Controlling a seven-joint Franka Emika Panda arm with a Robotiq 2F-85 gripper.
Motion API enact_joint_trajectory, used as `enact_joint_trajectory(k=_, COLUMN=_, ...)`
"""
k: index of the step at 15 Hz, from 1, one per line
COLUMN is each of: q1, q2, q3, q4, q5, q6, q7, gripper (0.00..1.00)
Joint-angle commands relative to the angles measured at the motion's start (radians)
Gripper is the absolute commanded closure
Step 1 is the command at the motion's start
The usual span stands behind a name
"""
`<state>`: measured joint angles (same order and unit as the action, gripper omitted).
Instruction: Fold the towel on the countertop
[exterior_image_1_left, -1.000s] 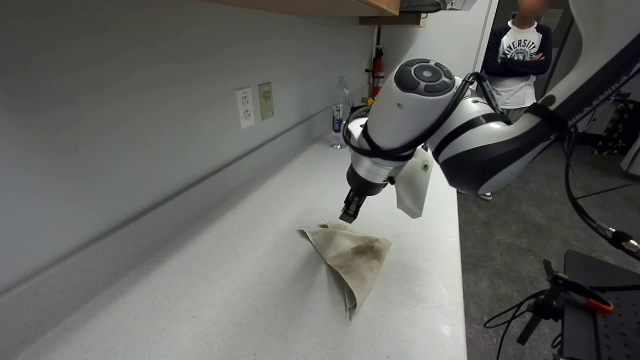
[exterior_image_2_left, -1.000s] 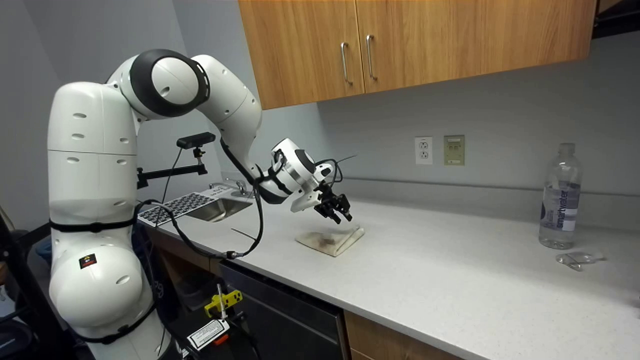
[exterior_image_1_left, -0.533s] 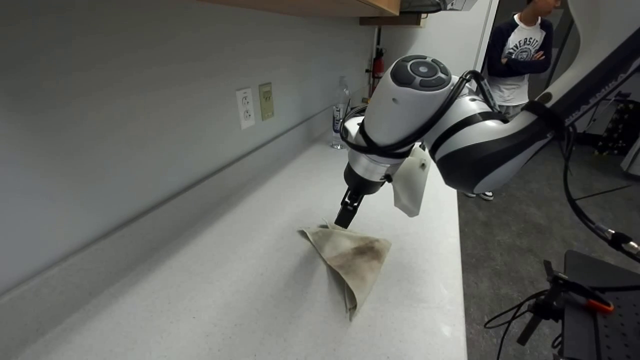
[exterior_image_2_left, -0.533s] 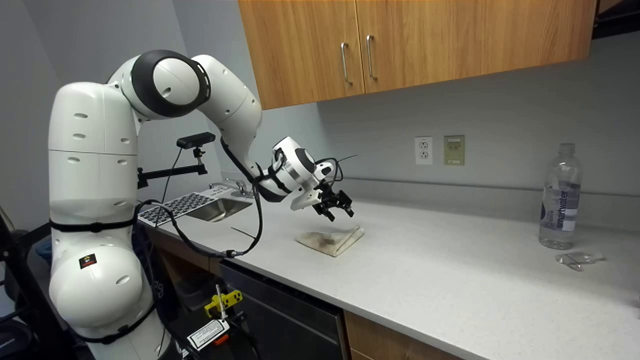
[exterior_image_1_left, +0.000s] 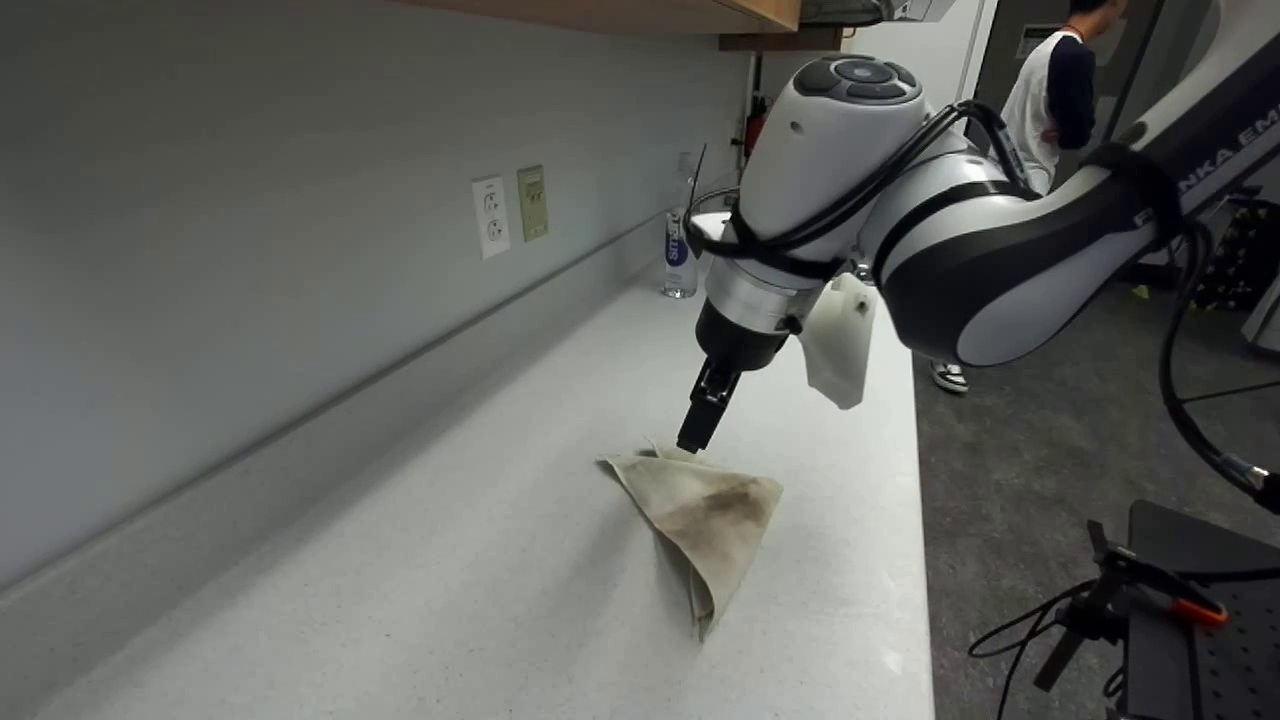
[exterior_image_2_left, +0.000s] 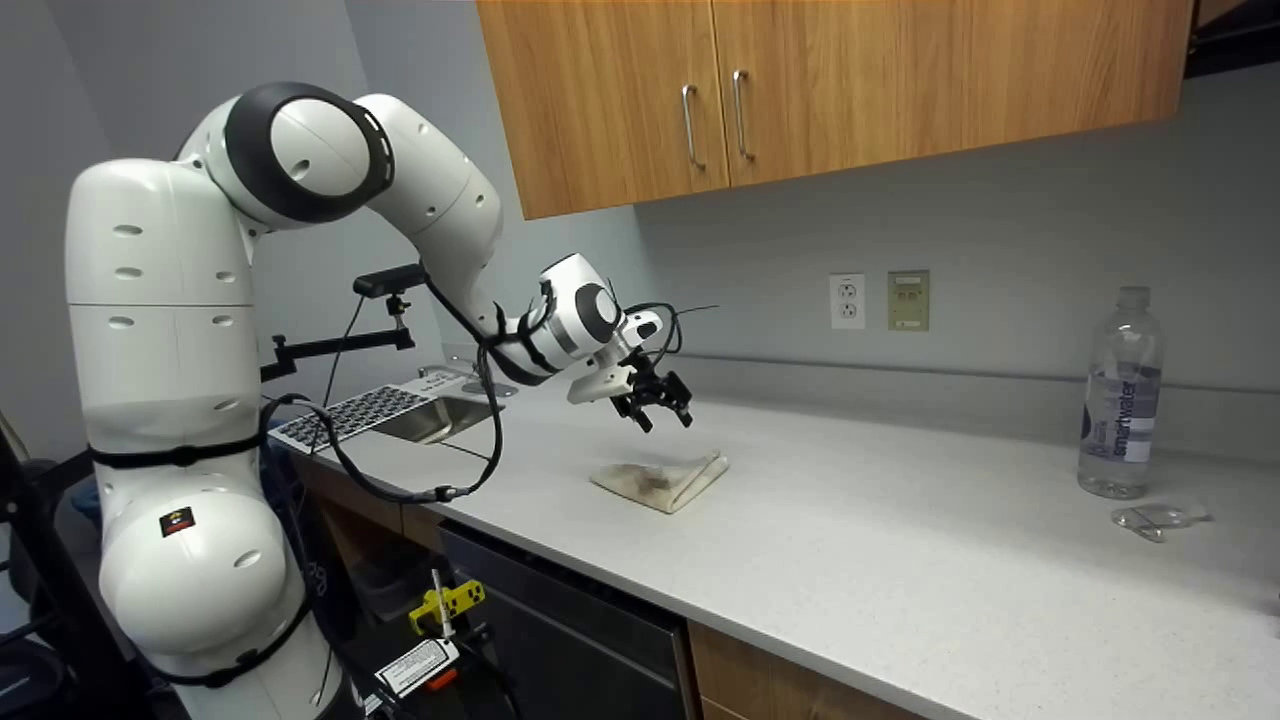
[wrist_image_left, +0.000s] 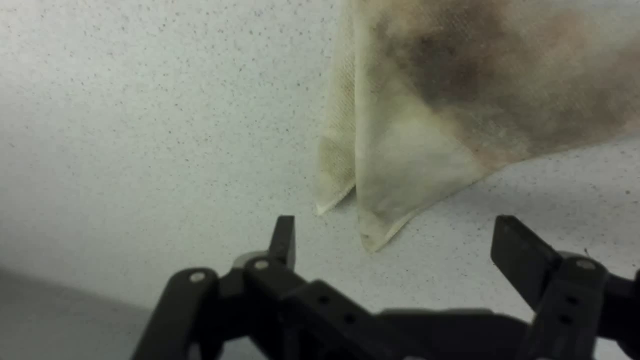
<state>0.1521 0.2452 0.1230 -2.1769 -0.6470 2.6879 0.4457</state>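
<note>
A beige towel (exterior_image_1_left: 715, 520) with a dark brown stain lies folded over on the white countertop (exterior_image_1_left: 480, 560). It also shows in an exterior view (exterior_image_2_left: 650, 485) and in the wrist view (wrist_image_left: 450, 110). In the wrist view two pointed corners lie side by side, one layer partly under the other. My gripper (wrist_image_left: 395, 240) is open with nothing between its fingers. It hangs above the counter by the towel's corners, apart from the cloth, as an exterior view (exterior_image_2_left: 666, 423) shows. The larger corner points into the gap between the fingers.
A water bottle (exterior_image_2_left: 1120, 400) and a small clear plastic item (exterior_image_2_left: 1155, 518) stand far along the counter. A wall with outlets (exterior_image_2_left: 847, 301) runs behind, with wooden cabinets (exterior_image_2_left: 830, 80) above. A sink (exterior_image_2_left: 435, 420) lies near the arm's base. A person (exterior_image_1_left: 1050, 100) stands beyond.
My gripper's fingers have spread wider. The arm has then drawn up and back slightly toward its base. The towel has not moved. The person in the background has turned away.
</note>
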Motion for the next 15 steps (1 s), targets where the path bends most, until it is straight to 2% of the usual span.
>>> enact_joint_trajectory(k=1, q1=0.017, q2=-0.140, q3=-0.006, q4=-0.097, q5=0.118, q6=-0.043, q7=-0.110, gripper=0.00)
enact_joint_trajectory(k=4, q1=0.020, q2=-0.238, q3=-0.008, q4=-0.154, q5=0.133, q6=-0.068, q7=-0.119, gripper=0.00)
enact_joint_trajectory(k=12, q1=-0.011, q2=-0.441, q3=0.034, q4=-0.256, q5=0.103, q6=-0.126, q7=-0.046, gripper=0.00)
enact_joint_trajectory(k=13, q1=-0.018, q2=-0.367, q3=0.035, q4=-0.205, q5=0.103, q6=-0.106, q7=-0.074, gripper=0.00)
enact_joint_trajectory(k=15, q1=-0.022, q2=-0.398, q3=0.044, q4=-0.225, q5=0.105, q6=-0.113, q7=-0.064, gripper=0.00)
